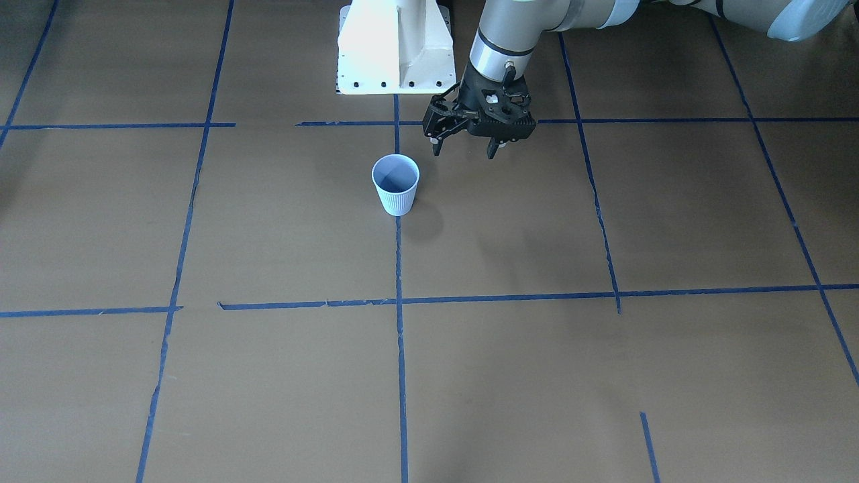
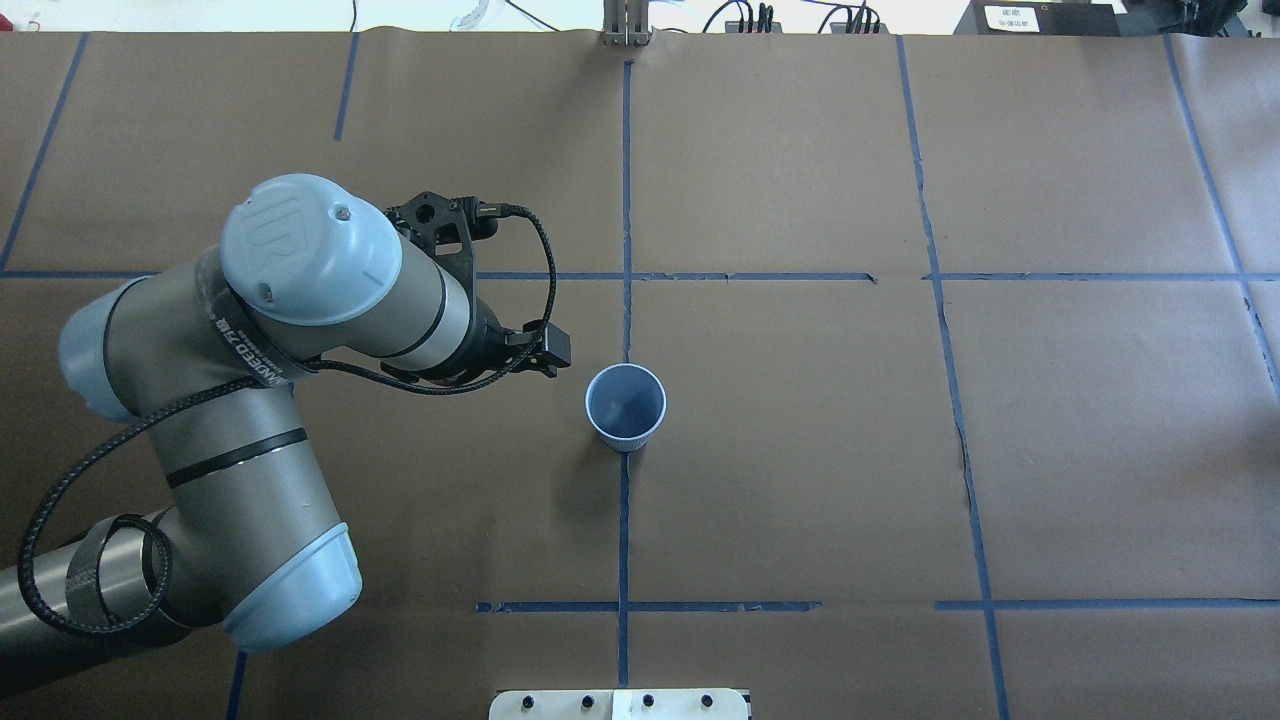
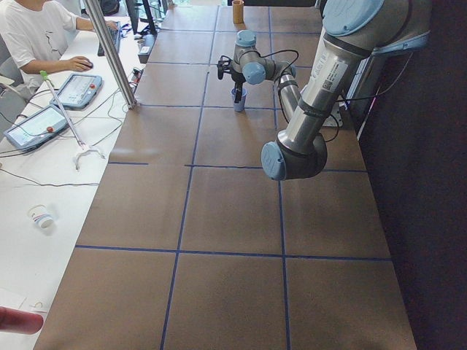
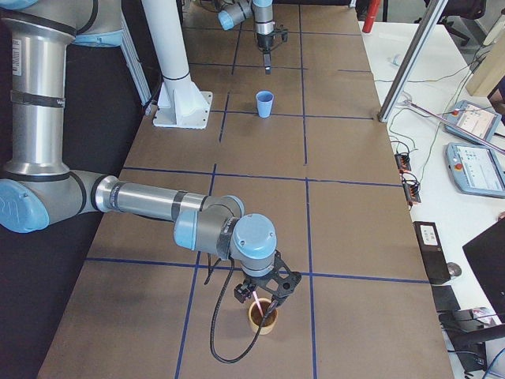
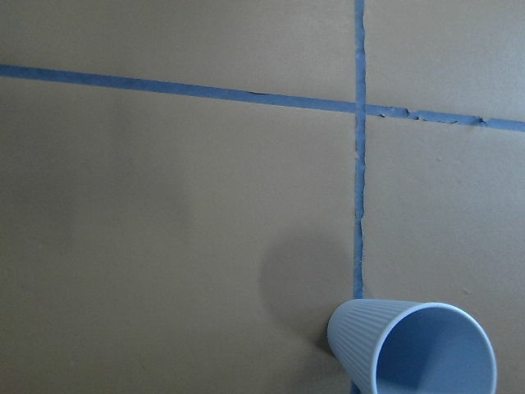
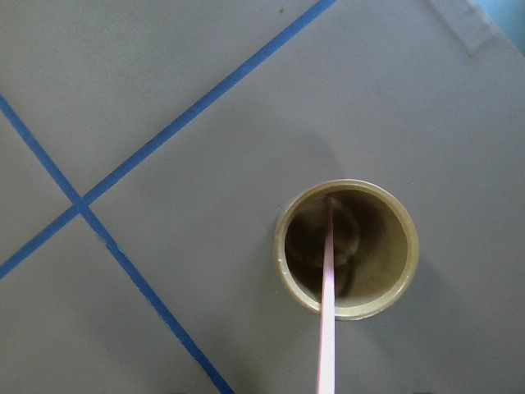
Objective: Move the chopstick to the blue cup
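Note:
The blue cup (image 1: 396, 184) stands upright and empty on the brown table, on a blue tape line. My left gripper (image 1: 464, 146) hangs open and empty just beside it, toward the robot's left and slightly above the rim. In the left wrist view the blue cup (image 5: 410, 353) sits at the bottom right. The pinkish chopstick (image 6: 326, 312) leans inside a tan cup (image 6: 344, 246) far over at the table's right end. My right gripper (image 4: 263, 290) hovers directly over that tan cup, around the stick's top. It is open.
The white robot pedestal (image 1: 396, 47) stands behind the blue cup. Blue tape lines (image 2: 625, 150) divide the brown table. A person (image 3: 33, 36) sits at a side desk with tablets (image 3: 80, 89) and cables.

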Controlling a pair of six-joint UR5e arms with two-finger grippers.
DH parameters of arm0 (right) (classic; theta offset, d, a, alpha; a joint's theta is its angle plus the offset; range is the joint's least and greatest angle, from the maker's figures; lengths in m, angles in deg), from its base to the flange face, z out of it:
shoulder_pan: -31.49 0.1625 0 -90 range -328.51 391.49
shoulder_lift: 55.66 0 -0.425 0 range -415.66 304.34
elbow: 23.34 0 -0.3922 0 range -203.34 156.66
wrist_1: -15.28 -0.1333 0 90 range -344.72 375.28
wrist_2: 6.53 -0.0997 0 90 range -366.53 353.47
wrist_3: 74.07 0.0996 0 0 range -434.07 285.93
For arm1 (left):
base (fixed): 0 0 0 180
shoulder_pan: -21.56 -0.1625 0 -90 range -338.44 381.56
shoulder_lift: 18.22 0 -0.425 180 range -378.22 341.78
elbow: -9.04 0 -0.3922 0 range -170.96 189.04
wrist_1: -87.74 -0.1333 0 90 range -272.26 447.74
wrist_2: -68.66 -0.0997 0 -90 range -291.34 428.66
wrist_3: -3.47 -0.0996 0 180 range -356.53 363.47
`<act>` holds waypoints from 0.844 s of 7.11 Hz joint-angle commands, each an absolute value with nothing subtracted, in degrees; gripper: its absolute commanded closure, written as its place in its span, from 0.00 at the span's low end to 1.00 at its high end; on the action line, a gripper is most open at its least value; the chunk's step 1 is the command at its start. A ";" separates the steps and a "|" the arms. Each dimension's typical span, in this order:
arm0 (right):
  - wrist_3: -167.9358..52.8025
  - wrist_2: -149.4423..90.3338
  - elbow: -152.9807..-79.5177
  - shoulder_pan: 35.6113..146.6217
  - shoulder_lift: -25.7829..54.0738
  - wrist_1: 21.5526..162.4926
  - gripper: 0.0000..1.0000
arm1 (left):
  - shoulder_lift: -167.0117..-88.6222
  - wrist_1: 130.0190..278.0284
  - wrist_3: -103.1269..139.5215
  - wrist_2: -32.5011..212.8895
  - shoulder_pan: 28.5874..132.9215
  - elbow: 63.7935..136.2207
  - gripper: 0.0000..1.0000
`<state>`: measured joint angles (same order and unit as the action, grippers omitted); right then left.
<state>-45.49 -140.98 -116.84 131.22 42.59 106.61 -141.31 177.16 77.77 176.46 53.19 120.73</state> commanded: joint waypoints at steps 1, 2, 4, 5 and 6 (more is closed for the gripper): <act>-45.32 -140.74 -115.46 130.98 42.51 106.59 0.08 | -140.66 177.30 77.73 176.33 53.20 121.27 0.00; -45.33 -140.74 -115.28 129.85 42.51 106.59 0.09 | -140.57 177.30 77.65 176.33 53.20 121.36 0.00; -45.15 -140.83 -113.79 128.08 42.42 105.90 0.12 | -140.57 177.30 77.65 176.33 53.29 121.62 0.00; -45.15 -140.74 -113.17 127.21 42.25 105.72 0.15 | -140.39 177.30 77.65 176.33 53.37 122.58 0.00; -45.24 -140.74 -112.47 127.20 41.99 105.63 0.33 | -139.96 177.30 77.56 176.41 53.38 122.68 0.00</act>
<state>-45.19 -140.77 -113.26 127.60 42.24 105.81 -140.33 177.30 77.62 176.34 53.33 122.30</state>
